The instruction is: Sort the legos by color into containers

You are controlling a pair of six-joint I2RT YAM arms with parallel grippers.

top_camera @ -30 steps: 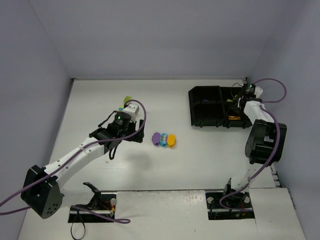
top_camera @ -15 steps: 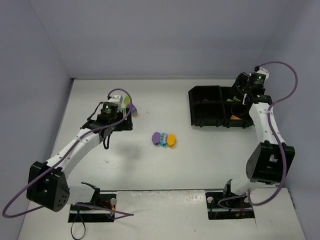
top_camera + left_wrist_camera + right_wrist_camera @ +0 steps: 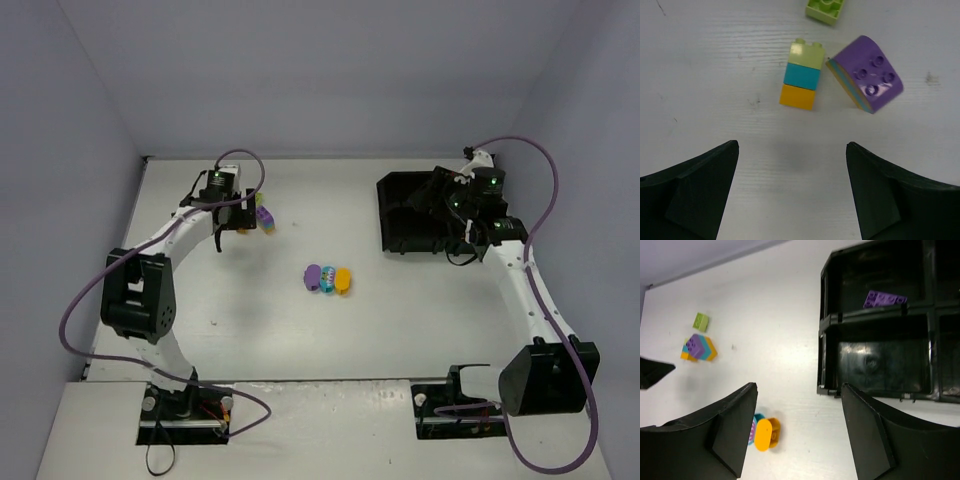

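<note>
On the bench (image 3: 330, 340), tray (image 3: 383, 215) at 2 o'clock, one purple brick (image 3: 884, 299) inside; right arm reaches over it, right end effector (image 3: 797, 390) fingers apart, empty. Left arm stretched to 10 o'clock, left end effector (image 3: 792, 150) wide apart, empty, above stacked legos (image 3: 801, 82); three oval bricks (image 3: 327, 279) mid-bench.

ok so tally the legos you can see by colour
purple: 3 – purple rounded brick, purple oval, purple brick in the tray
lime green: 2 – loose lime brick, lime stack brick
cyan: 3 – cyan stack brick, cyan oval, cyan layer under the purple rounded brick
orange: 3 – orange stack brick, orange oval, orange layer under the purple rounded brick
total: 11 clearly showing
</note>
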